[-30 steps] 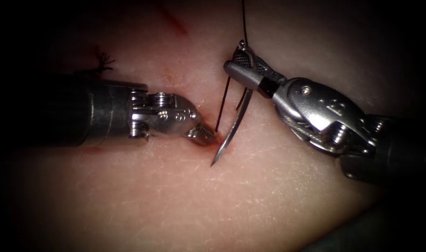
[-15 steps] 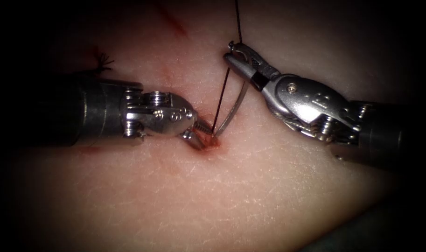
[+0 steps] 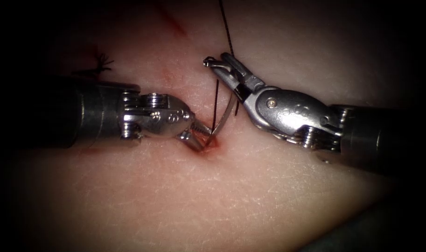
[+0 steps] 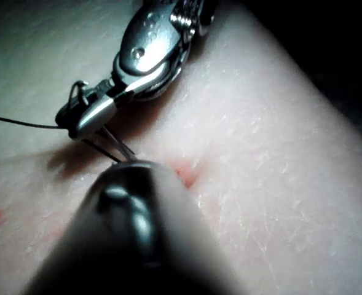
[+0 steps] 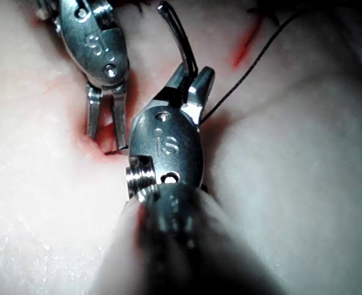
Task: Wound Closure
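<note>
The right tool (image 3: 222,63) comes in from the right and its jaws are closed on the needle (image 3: 229,112) near the back end of its curve. The needle curves down to the left, and its point is at the red cut (image 3: 208,144) in the tissue (image 3: 222,196). The left tool (image 3: 199,135) has its jaws a little apart at this same place, touching the tissue. A dark thread (image 3: 226,28) runs from the right tool toward the far side. A knot with cut ends (image 3: 102,61) sits far left.
</note>
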You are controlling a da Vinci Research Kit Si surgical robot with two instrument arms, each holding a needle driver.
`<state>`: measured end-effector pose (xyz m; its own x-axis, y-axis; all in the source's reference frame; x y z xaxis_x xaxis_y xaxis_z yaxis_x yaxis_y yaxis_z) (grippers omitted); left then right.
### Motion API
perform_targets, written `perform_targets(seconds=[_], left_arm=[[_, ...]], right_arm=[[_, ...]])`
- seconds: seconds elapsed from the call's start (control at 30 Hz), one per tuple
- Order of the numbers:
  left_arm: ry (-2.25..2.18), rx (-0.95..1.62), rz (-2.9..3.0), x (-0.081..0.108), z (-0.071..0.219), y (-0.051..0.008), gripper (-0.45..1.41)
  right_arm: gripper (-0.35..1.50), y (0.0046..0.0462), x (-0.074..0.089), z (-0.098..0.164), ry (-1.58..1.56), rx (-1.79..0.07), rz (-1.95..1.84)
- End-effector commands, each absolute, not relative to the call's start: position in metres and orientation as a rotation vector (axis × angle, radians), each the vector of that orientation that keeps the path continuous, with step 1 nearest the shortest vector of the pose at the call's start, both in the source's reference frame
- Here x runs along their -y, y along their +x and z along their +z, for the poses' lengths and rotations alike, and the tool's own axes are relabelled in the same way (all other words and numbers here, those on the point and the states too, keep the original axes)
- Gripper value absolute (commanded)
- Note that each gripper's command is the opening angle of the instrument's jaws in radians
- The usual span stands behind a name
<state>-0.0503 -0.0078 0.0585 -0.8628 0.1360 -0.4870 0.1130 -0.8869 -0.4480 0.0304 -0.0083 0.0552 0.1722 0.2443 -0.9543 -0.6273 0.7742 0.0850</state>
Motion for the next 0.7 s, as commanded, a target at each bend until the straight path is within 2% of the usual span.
perform_targets(seconds=[0.03, 0.17, 0.27, 0.7], left_arm=[[-0.841, 0.736, 2.923, 0.0073, 0.0586, -0.0509, 0.27], [-0.885, 0.668, 2.904, 0.0066, 0.0574, -0.0504, 0.31], [-0.947, 0.519, 2.845, 0.005, 0.0552, -0.0502, 0.41], [-0.976, 0.365, 2.748, 0.0075, 0.0526, -0.0491, 0.27]], right_arm=[[-0.35, 0.0313, 0.0086, 0.0558, -0.366, -1.255, 0.635], [-0.35, 0.0314, 0.0085, 0.0555, -0.365, -1.256, 0.64], [-0.35, 0.0314, 0.0083, 0.0552, -0.369, -1.263, 0.647], [-0.35, 0.0315, 0.0084, 0.0553, -0.346, -1.275, 0.667]])
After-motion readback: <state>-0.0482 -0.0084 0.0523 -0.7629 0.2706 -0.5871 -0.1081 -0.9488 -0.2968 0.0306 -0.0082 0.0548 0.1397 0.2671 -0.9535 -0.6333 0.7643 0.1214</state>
